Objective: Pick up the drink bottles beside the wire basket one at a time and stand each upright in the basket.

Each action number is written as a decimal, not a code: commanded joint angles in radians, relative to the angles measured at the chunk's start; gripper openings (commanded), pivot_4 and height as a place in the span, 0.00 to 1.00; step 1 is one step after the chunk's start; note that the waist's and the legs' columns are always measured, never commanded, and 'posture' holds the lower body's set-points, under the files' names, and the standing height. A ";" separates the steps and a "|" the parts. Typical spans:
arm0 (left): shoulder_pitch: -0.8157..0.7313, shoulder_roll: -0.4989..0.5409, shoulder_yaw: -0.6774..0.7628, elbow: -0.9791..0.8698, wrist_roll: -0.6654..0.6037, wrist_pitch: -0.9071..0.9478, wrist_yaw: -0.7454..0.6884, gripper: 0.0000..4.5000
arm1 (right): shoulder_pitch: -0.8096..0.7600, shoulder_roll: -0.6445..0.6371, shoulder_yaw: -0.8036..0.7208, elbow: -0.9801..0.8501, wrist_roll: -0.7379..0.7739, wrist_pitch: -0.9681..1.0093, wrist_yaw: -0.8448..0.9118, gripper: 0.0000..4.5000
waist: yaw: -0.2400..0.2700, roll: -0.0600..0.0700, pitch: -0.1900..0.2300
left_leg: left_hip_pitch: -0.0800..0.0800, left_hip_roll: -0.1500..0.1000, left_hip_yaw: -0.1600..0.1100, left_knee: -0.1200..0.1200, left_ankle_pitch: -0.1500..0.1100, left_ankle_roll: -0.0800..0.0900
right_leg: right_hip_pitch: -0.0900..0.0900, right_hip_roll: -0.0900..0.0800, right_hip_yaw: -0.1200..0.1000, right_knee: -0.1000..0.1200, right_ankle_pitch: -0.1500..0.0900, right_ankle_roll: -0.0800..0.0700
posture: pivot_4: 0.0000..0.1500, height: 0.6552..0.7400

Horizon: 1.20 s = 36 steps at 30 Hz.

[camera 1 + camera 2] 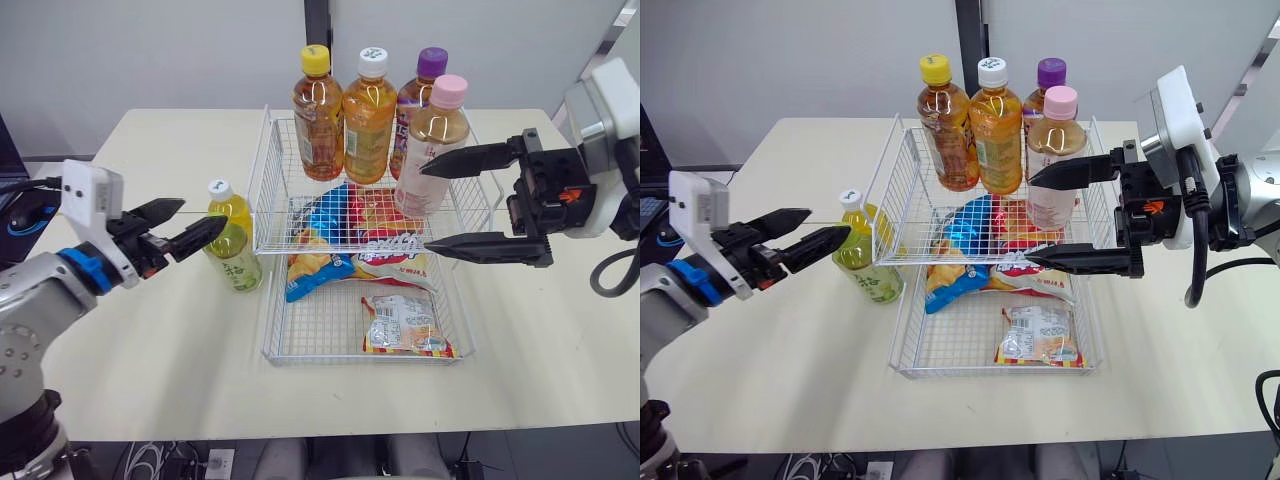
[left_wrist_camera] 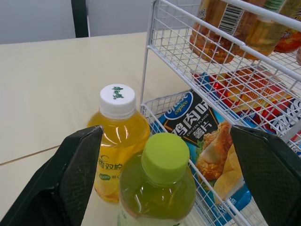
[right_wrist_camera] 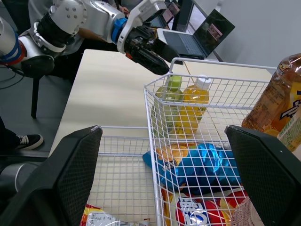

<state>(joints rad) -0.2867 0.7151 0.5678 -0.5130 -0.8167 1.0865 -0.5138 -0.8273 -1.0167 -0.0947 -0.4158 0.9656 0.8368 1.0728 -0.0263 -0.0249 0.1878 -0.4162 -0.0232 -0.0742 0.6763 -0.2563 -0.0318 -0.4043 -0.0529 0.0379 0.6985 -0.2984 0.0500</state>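
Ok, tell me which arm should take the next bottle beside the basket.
Left. The open left gripper sits right by the green-capped bottle and the white-capped bottle standing outside the wire basket on that side. The right gripper, also open, is across the basket near the pink-capped bottle.

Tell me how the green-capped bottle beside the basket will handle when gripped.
The green-capped bottle looks full, so probably heavy for its size. Its smooth clear plastic may be slippery and give slightly under the left pincer. Tall and narrow, standing beside the white-capped bottle, it could tip if nudged.
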 commanded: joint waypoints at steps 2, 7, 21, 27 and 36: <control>0.002 -0.007 -0.029 -0.011 0.026 -0.056 0.049 0.99 | -0.030 -0.010 -0.029 -0.010 0.008 0.003 0.012 1.00 | 0.000 0.000 0.000 | 0.000 0.000 0.000 0.000 0.000 0.000 | 0.000 0.000 0.000 0.000 0.000 0.000 | 1.00 1.00; 0.009 -0.014 -0.075 0.006 0.050 -0.094 0.070 0.99 | -0.035 -0.006 -0.030 -0.010 0.004 0.003 0.016 1.00 | 0.000 0.000 0.000 | 0.000 0.000 0.000 0.000 0.000 0.000 | 0.000 0.000 0.000 0.000 0.000 0.000 | 1.00 1.00; 0.019 -0.039 -0.130 0.040 0.046 -0.123 0.076 0.52 | -0.055 -0.002 -0.028 -0.007 0.007 0.013 0.020 1.00 | 0.000 0.000 0.000 | 0.000 0.000 0.000 0.000 0.000 0.000 | 0.000 0.000 -0.001 0.000 0.000 0.000 | 1.00 1.00; 0.022 -0.040 -0.136 0.044 0.045 -0.142 0.074 0.31 | -0.056 -0.004 -0.033 -0.010 0.007 0.016 0.020 1.00 | 0.000 0.000 0.000 | 0.000 0.000 0.000 0.000 0.000 0.000 | 0.000 0.000 -0.001 0.000 0.000 0.000 | 1.00 1.00; 0.030 -0.032 -0.127 0.037 0.038 -0.152 0.069 0.31 | -0.064 -0.011 -0.017 -0.003 -0.012 0.020 0.021 1.00 | 0.000 0.000 0.000 | 0.000 0.000 0.000 0.000 0.000 0.000 | 0.000 0.000 0.000 0.000 0.000 0.000 | 1.00 1.00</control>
<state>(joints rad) -0.2583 0.6750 0.4296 -0.4575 -0.7621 0.9529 -0.4302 -0.8591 -1.0148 -0.0949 -0.4145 0.9613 0.8608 1.0901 -0.0261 -0.0250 0.1878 -0.4163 -0.0234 -0.0741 0.6762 -0.2563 -0.0317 -0.4042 -0.0526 0.0374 0.6981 -0.2984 0.0500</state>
